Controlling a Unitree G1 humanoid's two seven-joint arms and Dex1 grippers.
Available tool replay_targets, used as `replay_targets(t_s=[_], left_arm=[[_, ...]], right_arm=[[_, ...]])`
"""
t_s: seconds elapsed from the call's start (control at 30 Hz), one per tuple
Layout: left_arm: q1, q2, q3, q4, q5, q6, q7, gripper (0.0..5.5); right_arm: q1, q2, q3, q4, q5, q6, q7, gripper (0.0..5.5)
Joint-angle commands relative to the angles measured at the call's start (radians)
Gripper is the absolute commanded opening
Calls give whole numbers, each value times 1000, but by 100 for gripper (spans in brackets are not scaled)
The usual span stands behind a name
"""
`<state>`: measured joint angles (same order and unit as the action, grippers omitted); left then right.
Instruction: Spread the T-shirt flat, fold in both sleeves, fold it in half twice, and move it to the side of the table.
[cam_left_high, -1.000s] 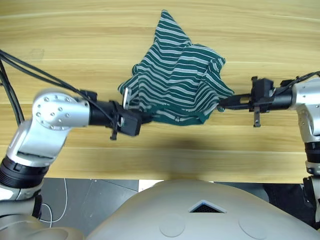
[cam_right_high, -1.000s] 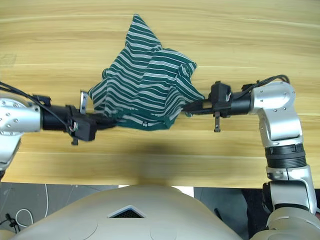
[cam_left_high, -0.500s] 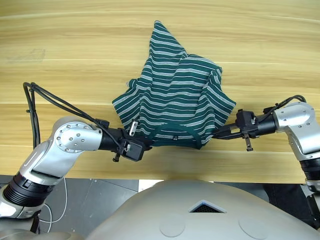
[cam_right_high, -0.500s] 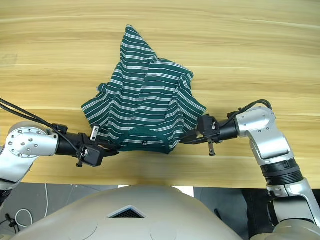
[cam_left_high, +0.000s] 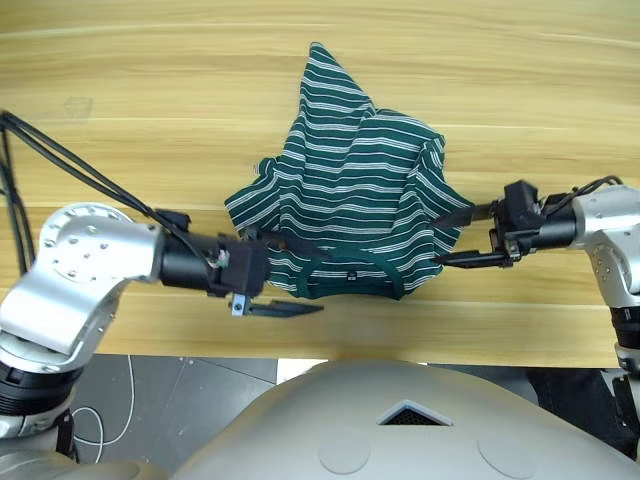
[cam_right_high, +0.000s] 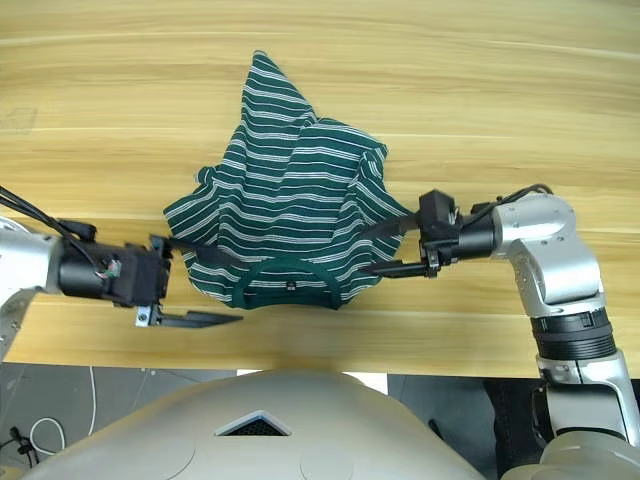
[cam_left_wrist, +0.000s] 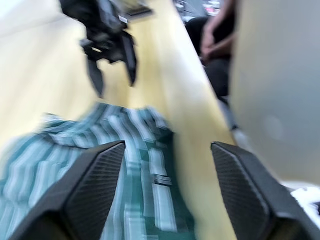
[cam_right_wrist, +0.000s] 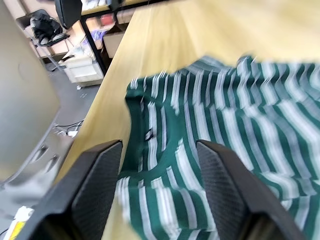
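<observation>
The green T-shirt (cam_left_high: 350, 190) with white stripes lies crumpled in a peaked heap at the table's middle, its collar (cam_left_high: 350, 275) toward the near edge. My left gripper (cam_left_high: 318, 280) is open at the shirt's near-left corner, one finger over the shoulder by the collar and the other over bare wood. My right gripper (cam_left_high: 440, 243) is open at the near-right corner, with its fingers straddling the cloth's edge. In the left wrist view, striped cloth (cam_left_wrist: 135, 150) lies between the two spread fingers (cam_left_wrist: 95, 185). The right wrist view shows the collar area (cam_right_wrist: 150, 135) between its fingers (cam_right_wrist: 225, 185).
The wooden table (cam_left_high: 150, 90) stretches wide to the left, right and far side of the shirt. Its front edge (cam_left_high: 480, 358) runs close below both grippers, with dark floor beyond. The right gripper (cam_left_wrist: 111, 55) shows farther off in the left wrist view.
Both grippers dragged the shirt toward the near edge, then opened and let it go. The arms have pulled slightly outward, and the shirt's near edge now rests on the table.
</observation>
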<state>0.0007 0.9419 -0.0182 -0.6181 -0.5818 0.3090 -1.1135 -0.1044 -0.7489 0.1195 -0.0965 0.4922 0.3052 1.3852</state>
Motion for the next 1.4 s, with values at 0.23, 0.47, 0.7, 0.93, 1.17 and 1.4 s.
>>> replay_targets(t_s=[0.23, 0.47, 0.7, 0.93, 1.17, 1.4], left_arm=[[-145, -132, -65, 527, 553, -411, 321, 394], [-106, -161, -136, 627, 682, -576, 345, 394], [13, -156, -106, 627, 675, -604, 358, 394], [147, -152, -48, 661, 680, -639, 396, 394], [195, -187, -65, 635, 675, -637, 404, 394], [254, -201, -76, 586, 683, -617, 410, 394]], right_arm=[[-103, 4, 86, 332, -447, -372, -271, 272], [-122, 9, 210, 469, -718, -618, -434, 272], [-78, -33, 212, 489, -706, -658, -440, 272], [65, -125, 164, 372, -608, -603, -372, 272], [186, -159, 126, 256, -502, -537, -339, 272], [218, -160, 114, 210, -471, -506, -324, 272]])
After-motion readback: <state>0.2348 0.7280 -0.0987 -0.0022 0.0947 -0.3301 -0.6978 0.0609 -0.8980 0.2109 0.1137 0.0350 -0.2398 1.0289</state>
